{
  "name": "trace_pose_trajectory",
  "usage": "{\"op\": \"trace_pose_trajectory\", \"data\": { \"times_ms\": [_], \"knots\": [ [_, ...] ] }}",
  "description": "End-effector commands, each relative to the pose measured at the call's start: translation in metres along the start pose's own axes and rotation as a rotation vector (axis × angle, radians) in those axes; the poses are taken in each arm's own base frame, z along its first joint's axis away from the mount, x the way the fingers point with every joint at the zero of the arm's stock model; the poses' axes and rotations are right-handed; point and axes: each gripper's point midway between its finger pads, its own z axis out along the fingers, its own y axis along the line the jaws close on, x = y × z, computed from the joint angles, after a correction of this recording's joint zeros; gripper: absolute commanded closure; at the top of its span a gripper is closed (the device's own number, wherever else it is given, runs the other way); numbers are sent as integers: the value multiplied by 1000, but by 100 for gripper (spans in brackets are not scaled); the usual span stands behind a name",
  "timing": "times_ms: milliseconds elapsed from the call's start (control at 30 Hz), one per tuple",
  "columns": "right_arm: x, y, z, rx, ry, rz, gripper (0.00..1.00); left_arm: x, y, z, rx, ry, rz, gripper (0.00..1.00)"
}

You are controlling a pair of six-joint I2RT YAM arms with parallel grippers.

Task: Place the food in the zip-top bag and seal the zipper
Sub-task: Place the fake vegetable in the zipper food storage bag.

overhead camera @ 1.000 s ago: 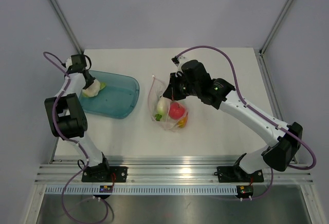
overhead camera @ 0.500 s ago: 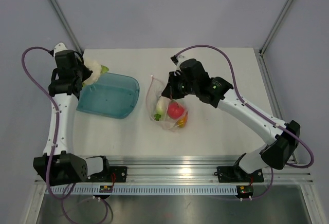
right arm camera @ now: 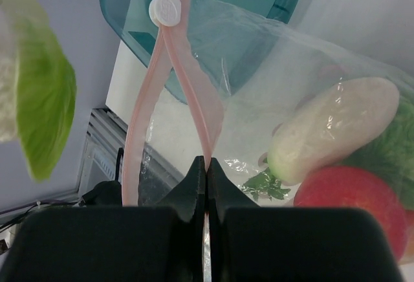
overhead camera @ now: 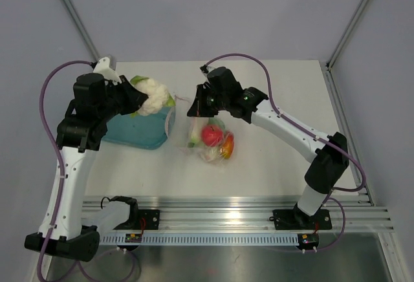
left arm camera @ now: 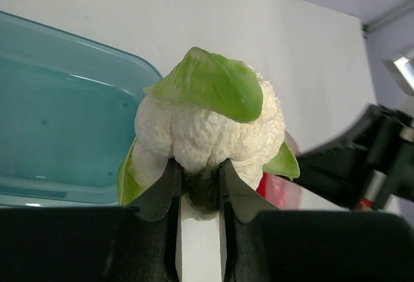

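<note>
— What do we see at the left fingers?

— The left gripper [left arm camera: 197,182] is clamped on the stem of a cauliflower [left arm camera: 207,123], one finger on each side, with a green leaf on top. The cauliflower hangs in the air over the 3 o'clock end of the teal bowl [overhead camera: 139,134], at about 9 o'clock from the bag [right arm camera: 272,49].

— And the right fingers?

— The right gripper [right arm camera: 206,165] has its fingers pressed together on the pink zipper [right arm camera: 193,110] and holds that edge up. The two strips stand apart, and the white slider [right arm camera: 165,9] is at their 12 o'clock end. Inside the bag we see a red ball [overhead camera: 210,134], an orange piece [overhead camera: 227,146] at its 4 o'clock, a whitish radish [right arm camera: 336,127] and a green piece [right arm camera: 396,149]. The bag rests on the white table [overhead camera: 291,81].
</note>
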Motion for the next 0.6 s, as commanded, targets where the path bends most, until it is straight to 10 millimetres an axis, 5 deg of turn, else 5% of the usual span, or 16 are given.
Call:
{"op": "trace_pose_trajectory", "data": {
  "times_ms": [0, 367, 567],
  "knots": [
    [-27, 23, -13, -45, -77, 19, 100, -16, -45, -35, 206, -55, 1, 100],
    [-32, 26, -29, -37, -105, 34, 100, 25, -109, -50, 531, 86, -105, 100],
    [-31, 31, -38, -61, -111, 39, 100, 50, -107, -31, 569, 104, -178, 100]
  ]
}}
